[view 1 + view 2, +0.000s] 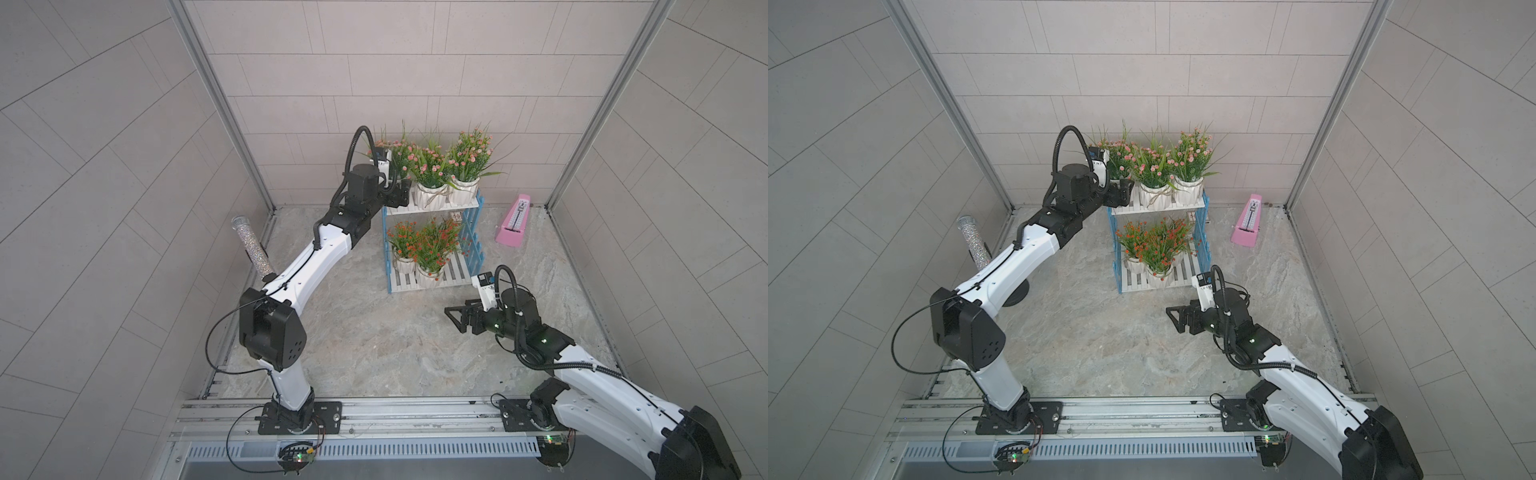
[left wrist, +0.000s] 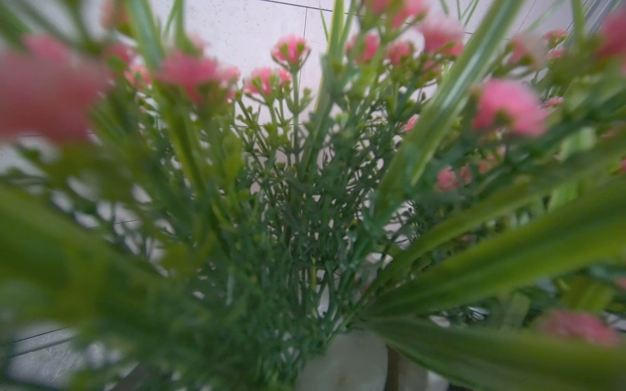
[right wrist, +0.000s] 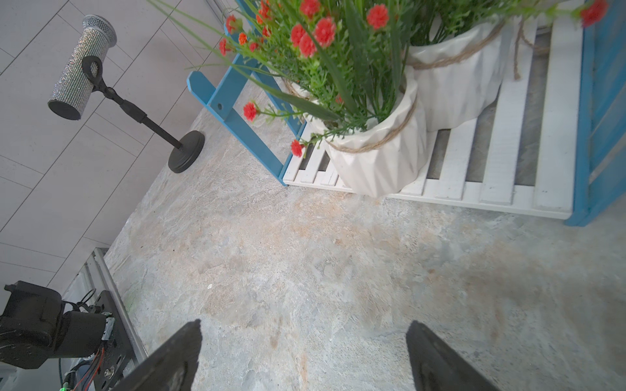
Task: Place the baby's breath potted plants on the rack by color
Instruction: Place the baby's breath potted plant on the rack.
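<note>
The rack [image 1: 455, 274] stands at the back of the table. Three pink baby's breath potted plants crowd its upper shelf: left [image 1: 400, 154], middle [image 1: 430, 166], right [image 1: 469, 153]. Orange-red plants [image 1: 434, 245] fill the lower shelf, and two of their ribbed pots [image 3: 376, 159] show plainly. My left gripper [image 1: 400, 194] reaches in at the upper shelf's left end, its jaws wide at the left pink plant's pot [image 2: 342, 365]. Foliage hides its fingers in the left wrist view. My right gripper [image 3: 301, 338] hangs open and empty over the floor in front of the rack's right corner.
A pink metronome [image 1: 514, 224] sits to the right of the rack near the back wall. A glittery microphone on a black stand [image 3: 81, 67] stands by the left wall, behind my left arm. Grey walls enclose three sides, and a metal rail [image 1: 374, 415] runs along the front.
</note>
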`<state>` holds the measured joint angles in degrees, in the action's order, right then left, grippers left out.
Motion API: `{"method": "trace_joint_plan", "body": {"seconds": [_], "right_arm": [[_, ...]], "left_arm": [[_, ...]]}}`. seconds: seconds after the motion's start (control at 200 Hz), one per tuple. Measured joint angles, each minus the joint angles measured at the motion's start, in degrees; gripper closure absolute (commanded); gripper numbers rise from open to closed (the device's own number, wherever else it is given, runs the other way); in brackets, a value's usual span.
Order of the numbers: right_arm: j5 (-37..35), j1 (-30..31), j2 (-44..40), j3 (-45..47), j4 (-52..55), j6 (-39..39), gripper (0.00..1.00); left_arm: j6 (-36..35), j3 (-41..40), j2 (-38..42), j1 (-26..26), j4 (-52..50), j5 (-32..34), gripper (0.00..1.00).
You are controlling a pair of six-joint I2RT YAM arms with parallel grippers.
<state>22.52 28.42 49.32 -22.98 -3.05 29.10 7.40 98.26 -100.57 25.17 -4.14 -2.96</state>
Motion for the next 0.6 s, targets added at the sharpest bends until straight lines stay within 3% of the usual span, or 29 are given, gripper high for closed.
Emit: {"method": "trace_joint_plan", "body": {"seconds": [0.6], "right_arm": [[0.0,-0.3,-0.7,0.2,0.0,0.0,0.03]], "left_arm": [[-0.3,2.1,-3.2,2.4,0.0,1.7,0.20]]}}
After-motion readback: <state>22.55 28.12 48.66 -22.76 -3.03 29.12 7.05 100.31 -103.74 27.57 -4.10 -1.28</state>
